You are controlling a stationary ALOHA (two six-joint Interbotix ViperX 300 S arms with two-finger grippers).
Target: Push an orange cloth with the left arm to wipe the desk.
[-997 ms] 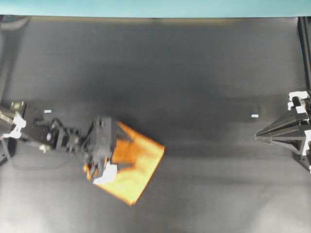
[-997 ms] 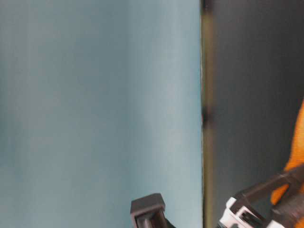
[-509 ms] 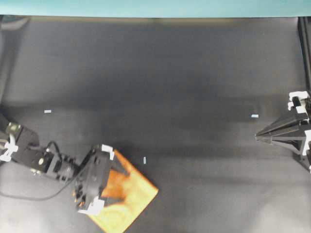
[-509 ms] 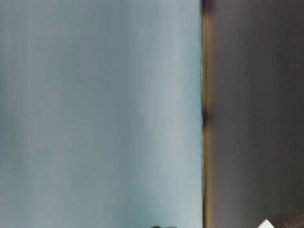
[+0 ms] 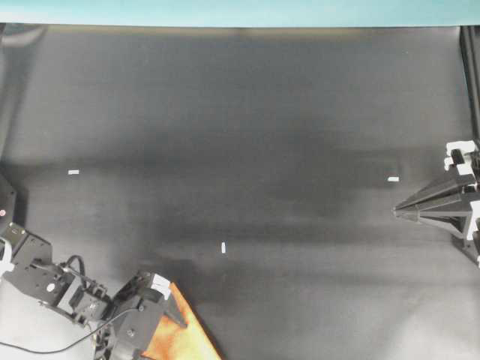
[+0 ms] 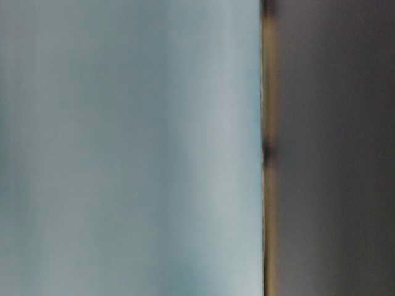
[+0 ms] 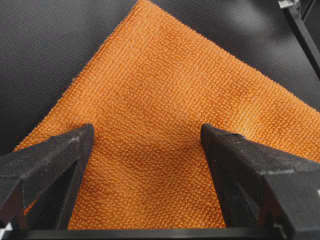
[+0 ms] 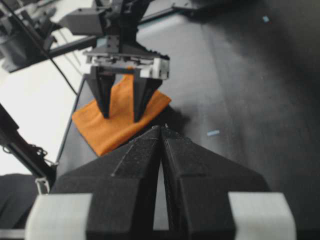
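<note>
One wide matte black counter, filling almost all of the overhead view, with a teal strip along the top edge. In the table-level view, only blur: a pale surface beside a dark one, nothing clear enough to name.

At the lower left corner of the overhead view, the left arm, black and jointed, with a thin black cable, bent low toward the bottom edge. At the right edge, the right pincer, a black pointed wedge with white blocks, closed to a fine tip with both halves pressed together, gripping nothing, well apart from the cloth.

Under the left arm's tip, the orange cloth, lying flat on the counter at the very bottom of the overhead view, partly cut off by the frame, one corner pointing away from the wrist camera.

Over the cloth, the left pincer, wide open, its two black fingers apart and pointing down, tips set on the orange fabric, nothing clamped between them.

Three tiny white tape marks on the bare counter: left, middle, right.
</note>
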